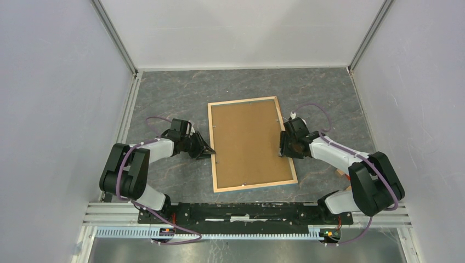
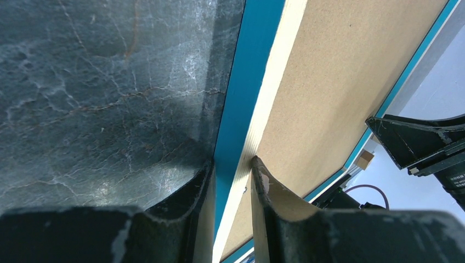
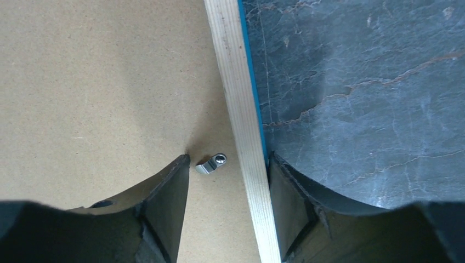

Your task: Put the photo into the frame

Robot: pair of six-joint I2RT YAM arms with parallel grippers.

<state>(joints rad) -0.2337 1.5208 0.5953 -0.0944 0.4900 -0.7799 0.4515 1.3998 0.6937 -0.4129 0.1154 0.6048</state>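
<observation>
Grey counter (image 1: 164, 93) carries the frame (image 1: 242, 101) face down, midway between its side edges, backing board (image 1: 249, 142) seated; the photo is hidden, presumably beneath. Your left gripper (image 2: 230, 164) pinches the left rim; your right gripper (image 3: 229, 157) gapes astride the right rim and clip (image 3: 211, 165). Fastening likely remains.

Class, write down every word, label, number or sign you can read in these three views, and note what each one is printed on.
No text can be read in any of the three views.
Tiny white print on the black body of the right gripper, left wrist view: too small and blurred to read.
The frame, its brown backing board and the table: no print visible.
</observation>
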